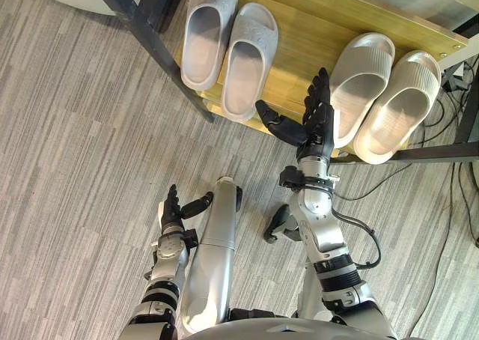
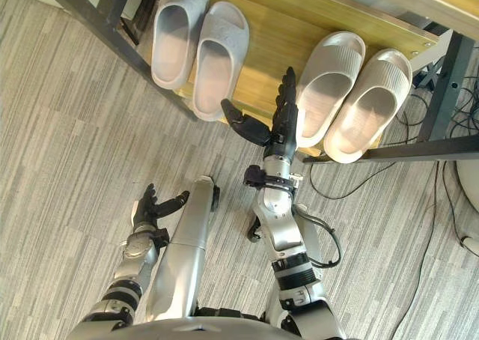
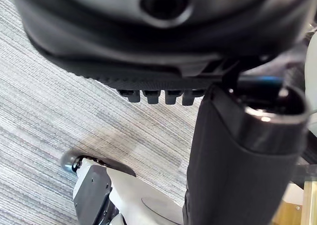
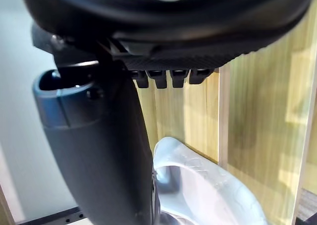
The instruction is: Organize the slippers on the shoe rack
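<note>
A wooden shoe rack shelf [image 1: 307,48], dark-framed, is being shown standing on grey striped floor [image 1: 75,168] — two pairs are being carried on it: grey slippers [image 1: 251,55] left, beige slippers [image 1: 365,74] right.

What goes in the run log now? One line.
right hand: open, beside beige slippers | left hand: open, idle | grey slippers: on shoe rack

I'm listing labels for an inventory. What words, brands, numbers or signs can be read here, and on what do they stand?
None can be read.
The pale grey foam slippers, the beige ribbed foam slippers, the light wooden shelf of the shoe rack and the grey striped carpet show no legible print; any moulded marks on the slippers are too small to tell.
</note>
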{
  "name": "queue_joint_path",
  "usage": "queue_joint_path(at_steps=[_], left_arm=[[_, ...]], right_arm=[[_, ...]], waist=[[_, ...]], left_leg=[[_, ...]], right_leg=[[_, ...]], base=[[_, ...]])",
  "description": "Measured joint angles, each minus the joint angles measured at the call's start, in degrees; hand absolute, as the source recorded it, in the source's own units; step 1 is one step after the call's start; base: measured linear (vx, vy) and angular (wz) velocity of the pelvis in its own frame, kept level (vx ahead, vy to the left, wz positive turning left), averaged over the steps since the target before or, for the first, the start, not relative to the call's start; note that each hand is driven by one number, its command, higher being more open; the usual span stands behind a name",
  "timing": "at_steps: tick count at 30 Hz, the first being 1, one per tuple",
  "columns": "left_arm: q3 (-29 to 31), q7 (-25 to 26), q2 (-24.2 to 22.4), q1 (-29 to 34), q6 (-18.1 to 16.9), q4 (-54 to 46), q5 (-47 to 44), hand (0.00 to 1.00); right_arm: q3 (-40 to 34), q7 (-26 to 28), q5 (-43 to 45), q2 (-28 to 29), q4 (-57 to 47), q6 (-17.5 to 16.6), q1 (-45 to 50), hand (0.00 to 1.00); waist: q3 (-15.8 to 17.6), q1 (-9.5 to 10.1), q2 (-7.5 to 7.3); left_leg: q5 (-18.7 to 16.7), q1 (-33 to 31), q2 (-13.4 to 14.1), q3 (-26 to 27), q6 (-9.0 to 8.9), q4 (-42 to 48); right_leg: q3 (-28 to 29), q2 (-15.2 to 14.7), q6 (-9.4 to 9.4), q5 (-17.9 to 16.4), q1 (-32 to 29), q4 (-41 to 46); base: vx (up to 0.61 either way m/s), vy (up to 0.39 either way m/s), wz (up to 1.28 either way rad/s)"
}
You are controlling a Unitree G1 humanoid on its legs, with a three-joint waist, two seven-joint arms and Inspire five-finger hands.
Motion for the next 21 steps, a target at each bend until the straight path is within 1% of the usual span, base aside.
queue_joint_path(at_steps=[2, 4, 7, 10, 14, 15, 18, 21], left_arm=[[0.0, 0.0, 0.2, 0.0, 0.0, 0.4, 0.0, 1.0], [0.4, -0.1, 0.2, 0.0, 0.0, 0.4, 0.0, 1.0], [1.0, -0.2, 0.1, 0.0, 0.0, 0.5, 0.0, 1.0], [1.2, -0.3, 0.1, 0.0, -0.1, 0.8, 0.0, 1.0], [1.2, -0.4, 0.1, -0.1, -0.2, 1.0, 0.0, 1.0], [1.2, -0.4, 0.0, -0.1, -0.3, 1.0, 0.0, 1.0], [1.2, -0.5, -0.2, -0.2, -0.5, 1.0, 0.0, 1.0], [1.2, -0.5, -0.4, -0.3, -0.6, 1.0, 0.0, 1.0]], right_arm=[[0.0, 1.5, 3.6, 0.1, 1.7, -1.7, -0.4, 1.0], [0.0, 2.7, 5.4, 0.1, 2.9, -3.0, -1.1, 1.0], [0.0, 3.8, 7.0, 0.1, 4.6, -3.7, -2.8, 1.0], [0.2, 4.6, 8.3, 0.0, 6.7, -4.0, -5.3, 1.0], [2.7, 5.5, 8.7, -0.3, 8.7, -3.6, -7.8, 1.0], [4.4, 6.1, 10.1, -0.3, 9.4, -3.3, -9.0, 1.0], [6.5, 7.0, 10.9, -0.3, 10.7, -2.6, -10.9, 1.0], [6.5, 6.9, 12.5, -0.3, 11.0, -2.6, -11.5, 1.0]], waist=[[0.0, -0.05, -0.3], [0.1, -0.07, -0.45], [0.2, -0.15, -0.59], [0.2, -0.12, -0.67], [0.2, -0.06, -0.69], [0.2, -0.02, -0.69], [0.2, 0.21, -0.68], [0.2, 0.27, -0.65]], left_leg=[[0.0, 0.7, 0.0, 0.1, -0.09, -0.7], [0.0, 0.9, 0.1, 0.1, -0.12, -0.8], [0.0, 0.9, 0.1, 0.1, -0.13, -0.9], [0.0, 0.9, 0.0, 0.0, -0.15, -0.9], [0.0, 0.8, 0.0, -0.1, -0.2, -1.0], [0.1, 0.8, -0.1, -0.3, -0.22, -1.1], [0.1, 0.7, -0.5, -0.5, -0.26, -1.1], [0.1, 0.5, -0.9, -0.8, -0.31, -1.0]], right_leg=[[0.0, 0.0, 0.02, 0.0, 0.6, -0.5], [-0.1, 0.1, 0.07, 0.0, 0.8, -0.6], [-0.2, 0.0, 0.04, 0.0, 0.8, -0.7], [-0.4, 0.0, 0.12, -0.1, 1.0, -0.8], [-0.5, 0.0, 0.16, -0.1, 1.0, -0.9], [-0.7, -0.1, 0.15, -0.1, 1.1, -0.9], [-1.0, -0.4, 0.11, -0.1, 1.3, -1.0], [-1.3, -0.8, 0.2, -0.1, 1.4, -1.0]], base=[[0.0, 0.0, 0.0], [0.0, 0.0, 0.0], [0.01, 0.01, 0.0], [0.01, 0.037, 0.02], [0.01, 0.008, 0.01], [0.02, 0.026, 0.04], [0.02, 0.029, 0.06], [0.01, 0.044, 0.08]])
